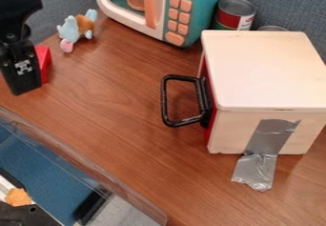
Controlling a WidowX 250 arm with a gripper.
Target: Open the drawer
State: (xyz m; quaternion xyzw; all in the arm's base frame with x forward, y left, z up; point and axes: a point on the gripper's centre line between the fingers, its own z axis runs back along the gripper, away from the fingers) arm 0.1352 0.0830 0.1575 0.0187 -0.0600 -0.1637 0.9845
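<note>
Standing at the right of the brown wood-grain table, a box of pale wood with a smooth, flat top holds the red-fronted drawer, its face turned to the left side of the view. The drawer sits pushed in, level with the box's edge, so its contents are hidden. A black loop-shaped handle sticks out from that face. Silver-grey tape runs down the box's near side and onto the tabletop. Behind the box is a metal can with a red and white label and its round grey end upward; just beside it, the rim of a second metal can shows, the rest hidden by the box. Farther left, a teal and white toy microwave has its door closed, and through the window a round brown piece can be seen inside. A small light-blue, brown and pink plush toy lies near it. The black gripper is at the upper left, well apart from the handle and in front of a partly hidden red object; whether it is wide, narrow or holding anything, I cannot tell.
</note>
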